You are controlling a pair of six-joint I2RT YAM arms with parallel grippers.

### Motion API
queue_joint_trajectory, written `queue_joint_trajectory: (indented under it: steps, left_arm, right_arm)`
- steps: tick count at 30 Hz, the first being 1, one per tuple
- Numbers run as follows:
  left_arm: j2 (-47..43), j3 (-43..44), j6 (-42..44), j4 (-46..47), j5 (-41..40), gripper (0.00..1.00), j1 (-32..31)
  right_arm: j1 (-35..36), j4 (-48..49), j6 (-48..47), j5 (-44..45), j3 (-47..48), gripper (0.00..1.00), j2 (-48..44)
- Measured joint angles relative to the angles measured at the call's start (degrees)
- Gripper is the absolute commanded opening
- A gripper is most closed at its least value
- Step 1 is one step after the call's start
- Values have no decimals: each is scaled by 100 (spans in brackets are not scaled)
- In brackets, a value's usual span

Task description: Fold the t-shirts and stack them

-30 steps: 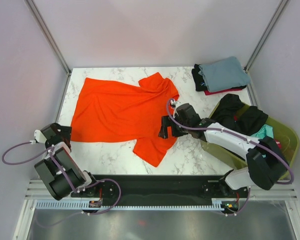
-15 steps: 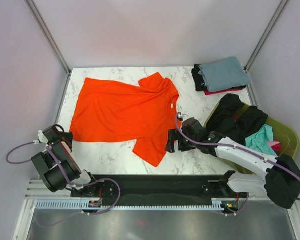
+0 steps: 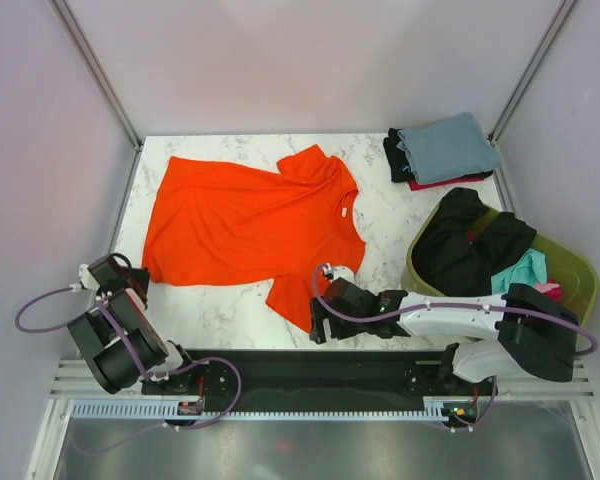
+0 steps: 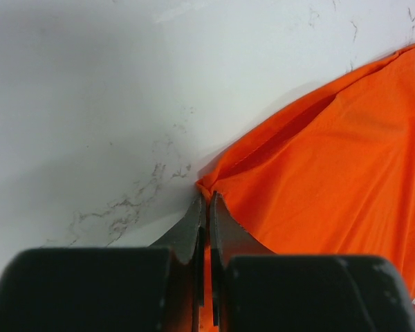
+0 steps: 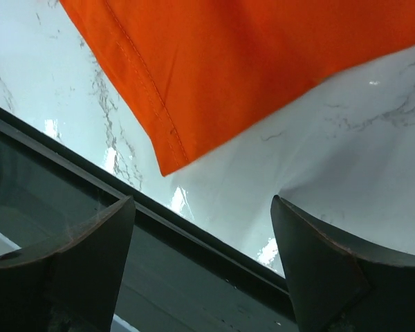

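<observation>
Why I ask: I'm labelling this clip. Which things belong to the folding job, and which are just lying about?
Job: orange t-shirt; folded stack; loose shirts awaiting folding; left fingers, shut on the orange corner; right fingers, open.
Lying about: olive-green basket; marble table.

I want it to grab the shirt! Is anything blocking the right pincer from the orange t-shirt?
No. Only bare marble table lies between the open right pincer and the sleeve corner of the orange t-shirt.
</observation>
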Motion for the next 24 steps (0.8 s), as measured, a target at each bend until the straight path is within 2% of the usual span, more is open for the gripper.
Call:
queue_joint_trajectory:
  steps: [7, 10, 12, 16, 17, 19, 21, 22, 24]
  left_arm:
    - [-278, -142, 0, -177, -7, 2, 0]
    - [-293, -142, 0, -208, -4, 2, 2]
    - [-299, -142, 0, -221, 0, 2, 0]
    - [-304, -142, 0, -223, 2, 2, 0]
    - [-304, -142, 0, -223, 4, 2, 0]
    - [-304, -142, 0, -225, 9, 2, 0]
    - [-304, -142, 0, -225, 9, 2, 0]
    - [-304, -142, 0, -225, 9, 2, 0]
    - [-304, -142, 0, -225, 9, 2, 0]
  right_arm:
    - [114, 450, 133, 142, 306, 79, 562]
    - [181, 584, 138, 160, 474, 69, 817]
    - [212, 664, 146, 168, 501, 57, 905]
    - [229, 730, 245, 219, 507, 43, 1023]
    - [234, 723, 254, 264, 514, 33, 1043]
    - [249, 719, 286, 348, 522, 25, 1108]
    - [264, 704, 267, 444, 575, 12, 1185]
    - [271, 710, 264, 483, 621, 0, 1255]
    - [291, 754, 264, 568, 734, 0, 1414]
